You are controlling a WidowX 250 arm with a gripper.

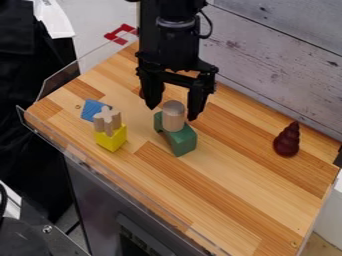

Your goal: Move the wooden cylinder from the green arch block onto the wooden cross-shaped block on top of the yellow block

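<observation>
Probably light, stiff and smooth, the wooden cylinder (174, 116) suits a mid-side grip; the gripper (174, 113) near it stands wide

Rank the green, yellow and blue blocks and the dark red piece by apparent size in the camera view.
1. Green block
2. Yellow block and dark red piece: too alike to rank
3. Blue block, partly hidden
</observation>
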